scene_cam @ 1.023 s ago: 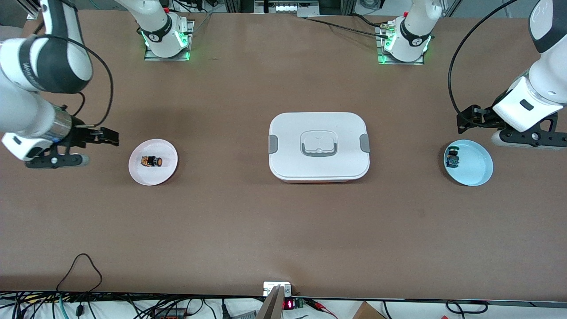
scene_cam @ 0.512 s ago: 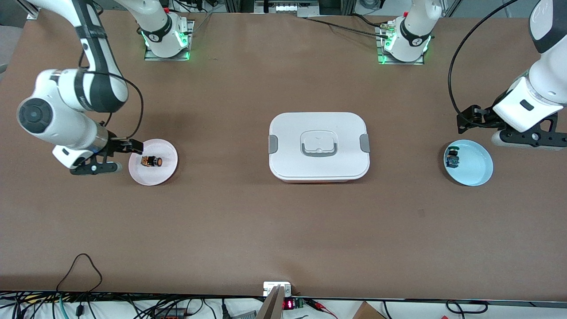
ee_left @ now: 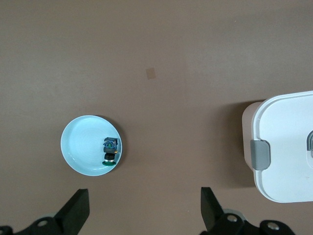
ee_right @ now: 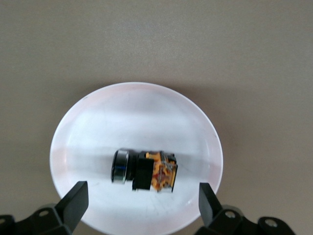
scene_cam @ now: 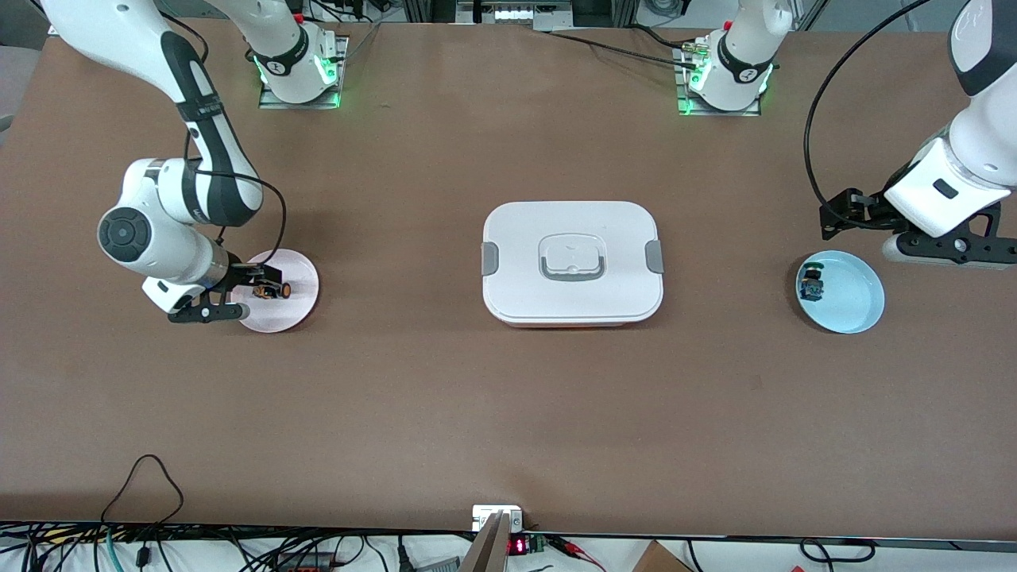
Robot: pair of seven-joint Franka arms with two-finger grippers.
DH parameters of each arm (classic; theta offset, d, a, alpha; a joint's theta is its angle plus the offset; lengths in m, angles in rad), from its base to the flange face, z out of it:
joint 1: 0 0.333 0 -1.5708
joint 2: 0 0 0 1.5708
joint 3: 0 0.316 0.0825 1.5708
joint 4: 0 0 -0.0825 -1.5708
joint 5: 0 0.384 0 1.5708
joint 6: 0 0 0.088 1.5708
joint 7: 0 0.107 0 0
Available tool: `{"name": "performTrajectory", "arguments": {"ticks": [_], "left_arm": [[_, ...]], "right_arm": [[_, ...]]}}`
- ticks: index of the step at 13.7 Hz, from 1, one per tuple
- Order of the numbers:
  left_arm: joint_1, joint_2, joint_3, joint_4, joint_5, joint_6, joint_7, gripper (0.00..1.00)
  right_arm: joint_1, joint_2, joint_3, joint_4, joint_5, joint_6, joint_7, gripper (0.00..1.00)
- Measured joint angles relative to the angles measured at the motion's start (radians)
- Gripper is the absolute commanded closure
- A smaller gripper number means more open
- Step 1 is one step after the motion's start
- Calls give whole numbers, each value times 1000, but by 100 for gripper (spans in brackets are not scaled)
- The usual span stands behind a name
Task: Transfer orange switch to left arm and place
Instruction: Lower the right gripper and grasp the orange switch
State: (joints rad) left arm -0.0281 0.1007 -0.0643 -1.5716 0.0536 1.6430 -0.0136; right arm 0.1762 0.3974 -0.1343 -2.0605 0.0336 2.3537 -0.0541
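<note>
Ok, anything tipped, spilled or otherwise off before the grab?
Nothing stands out. The orange switch lies on its side in the pink plate under the open right tool; the box sits closed.

I am finding almost nothing that reads clearly. A small display (scene_cam: 517,546) at the table's (scene_cam: 508,397) edge nearest the front camera is glowing with red digits, but I cannot make out which ones. Round dark marks are showing on the collars of both my arm bases, the right arm's base (scene_cam: 294,63) and the left arm's base (scene_cam: 735,67), too small for me to read as letters or signs.
</note>
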Motion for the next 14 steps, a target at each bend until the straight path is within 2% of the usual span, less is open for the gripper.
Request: {"name": "performTrajectory", "arguments": {"ticks": [8, 11, 14], "left_arm": [[0, 0, 0, 0, 0, 0, 0, 0], [0, 0, 0, 0, 0, 0, 0, 0], [0, 0, 0, 0, 0, 0, 0, 0]], "right_arm": [[0, 49, 5, -32, 7, 90, 2, 0], [0, 58, 5, -81, 47, 173, 2, 0], [1, 58, 6, -107, 49, 201, 2, 0]]}}
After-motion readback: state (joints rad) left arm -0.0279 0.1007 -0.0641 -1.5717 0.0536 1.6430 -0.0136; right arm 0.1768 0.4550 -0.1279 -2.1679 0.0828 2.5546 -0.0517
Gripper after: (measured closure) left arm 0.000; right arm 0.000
